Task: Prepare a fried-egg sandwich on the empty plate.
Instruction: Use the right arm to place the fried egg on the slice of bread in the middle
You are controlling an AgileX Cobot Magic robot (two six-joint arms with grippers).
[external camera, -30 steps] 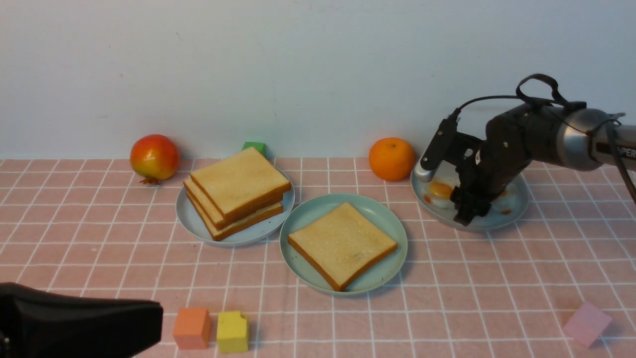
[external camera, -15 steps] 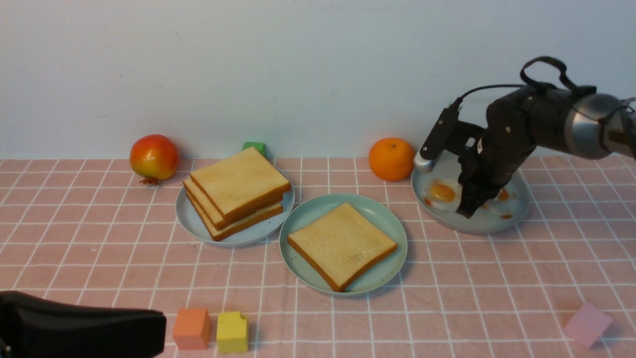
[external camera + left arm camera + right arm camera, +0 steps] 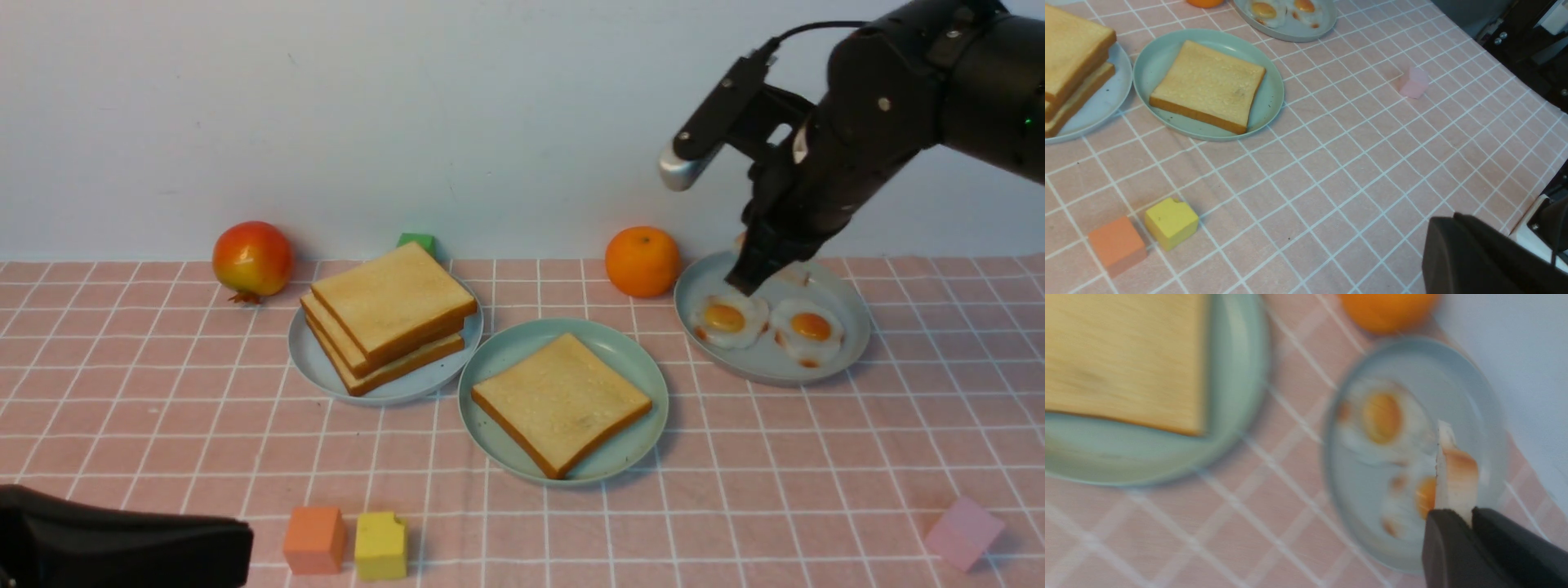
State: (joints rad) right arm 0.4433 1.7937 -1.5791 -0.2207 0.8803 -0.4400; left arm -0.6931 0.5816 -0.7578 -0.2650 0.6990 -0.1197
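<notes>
From the front, we see the right pincer [image 3: 745, 282] hanging above the dish [image 3: 849, 343], which lies at two o'clock from the plate [image 3: 498, 359]. Two other eggs [image 3: 729, 318] lie in the dish beneath it, and its load is mostly hidden behind the black jaws. One toast [image 3: 562, 403] lies flat on the plate with its top bare, and a stack [image 3: 392, 314] waits at ten o'clock. The left pincer [image 3: 233, 545] sits high over the bench [image 3: 735, 490] at about seven o'clock, closed tight with nothing seen in it. The left wrist view adds little: the toast is centred on the plate and uncovered. The right wrist view, though blurred, settles the grip: the jaws are pinched nearly together on the rim of an egg [image 3: 1455, 473], which hangs edge-on, clear of the dish. We judge the egg-carrying step to be in hand. Next we must swing toward eight o'clock, come low over the toast, and release so the egg lands flat inside the crust.
</notes>
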